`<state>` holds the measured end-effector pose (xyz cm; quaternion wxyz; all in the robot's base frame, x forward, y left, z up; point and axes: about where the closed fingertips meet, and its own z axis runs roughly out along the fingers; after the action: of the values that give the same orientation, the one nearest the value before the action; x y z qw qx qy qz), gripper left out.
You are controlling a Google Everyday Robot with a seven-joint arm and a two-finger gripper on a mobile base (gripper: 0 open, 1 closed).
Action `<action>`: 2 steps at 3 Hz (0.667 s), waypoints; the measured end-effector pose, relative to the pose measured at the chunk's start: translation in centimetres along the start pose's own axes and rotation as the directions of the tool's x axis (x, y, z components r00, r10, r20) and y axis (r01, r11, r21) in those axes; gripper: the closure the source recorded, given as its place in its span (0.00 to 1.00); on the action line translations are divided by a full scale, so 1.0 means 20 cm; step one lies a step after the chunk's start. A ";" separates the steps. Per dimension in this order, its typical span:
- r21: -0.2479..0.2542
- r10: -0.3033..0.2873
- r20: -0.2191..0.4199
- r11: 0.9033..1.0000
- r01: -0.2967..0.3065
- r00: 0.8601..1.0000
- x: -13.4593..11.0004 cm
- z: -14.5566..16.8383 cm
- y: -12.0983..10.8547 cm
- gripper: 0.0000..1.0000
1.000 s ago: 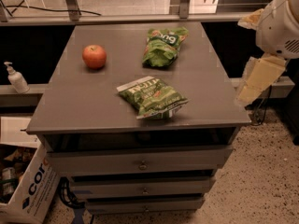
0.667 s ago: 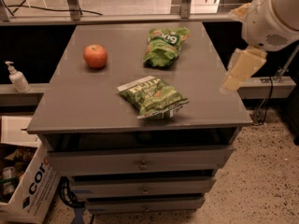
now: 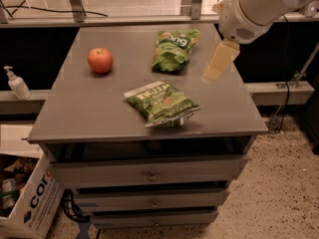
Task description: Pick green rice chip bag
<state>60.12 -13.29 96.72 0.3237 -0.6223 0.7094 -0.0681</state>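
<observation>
The green rice chip bag point(image 3: 174, 49) is bright green and glossy with big white letters. It lies at the back middle of the grey table top point(image 3: 99, 108). My gripper point(image 3: 217, 63) hangs from the white arm point(image 3: 254, 6) above the table's right side, just right of the bag and apart from it. It holds nothing that I can see.
A darker green flat bag with a white edge strip point(image 3: 162, 103) lies near the front middle. A red apple point(image 3: 100, 60) sits at the left. Drawers point(image 3: 149, 173) are below the top. A soap dispenser point(image 3: 16, 83) and a cardboard box point(image 3: 30, 203) are at the left.
The arm and gripper have swung left, from beyond the table's right edge to over its right side, closer to the bright green bag. The objects on the table have not moved.
</observation>
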 end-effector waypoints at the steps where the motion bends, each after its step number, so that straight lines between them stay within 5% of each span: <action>1: 0.002 0.016 0.016 1.000 -0.016 1.000 0.00 0.04 -0.02 0.00; 2: -0.007 0.368 0.217 0.927 -0.376 0.904 -0.09 0.97 -0.36 0.00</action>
<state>76.63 -7.31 85.78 0.4163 -0.4735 0.7746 0.0498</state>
